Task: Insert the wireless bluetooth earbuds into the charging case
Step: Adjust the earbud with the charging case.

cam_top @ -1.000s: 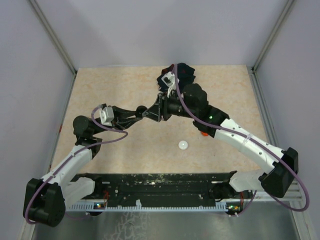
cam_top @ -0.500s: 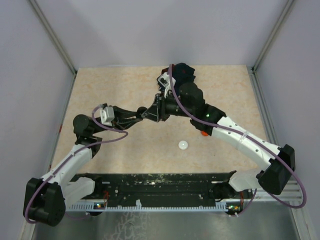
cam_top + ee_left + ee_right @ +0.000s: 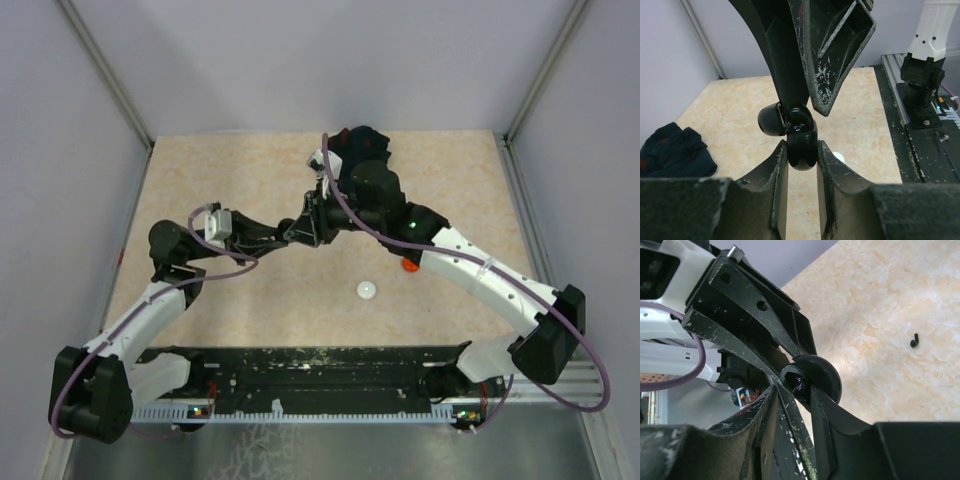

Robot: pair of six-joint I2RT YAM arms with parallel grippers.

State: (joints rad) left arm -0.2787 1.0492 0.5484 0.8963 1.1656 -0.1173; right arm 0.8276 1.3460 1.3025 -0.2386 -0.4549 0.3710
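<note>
The glossy black charging case [image 3: 801, 142] hangs above the table between the two arms, its round lid part [image 3: 771, 120] sticking out to the left. My left gripper [image 3: 801, 150] is shut on its lower body. My right gripper [image 3: 797, 387] comes from the other side, its fingers pressed on the same round black case [image 3: 815, 376]. From above, both grippers meet at mid-table: left gripper [image 3: 284, 239], right gripper [image 3: 308, 220]. A tiny black hooked piece [image 3: 913, 341], perhaps an earbud, lies on the table. No other earbuds show.
A dark navy cloth [image 3: 365, 142] lies bunched at the back of the table, also seen in the left wrist view [image 3: 675, 150]. A white puck [image 3: 367, 290] sits near the front. An orange-red piece [image 3: 408, 265] peeks from under the right arm.
The right arm has lowered a little, and its jaws have narrowed onto the case. The left gripper still holds the case, lowered slightly.
</note>
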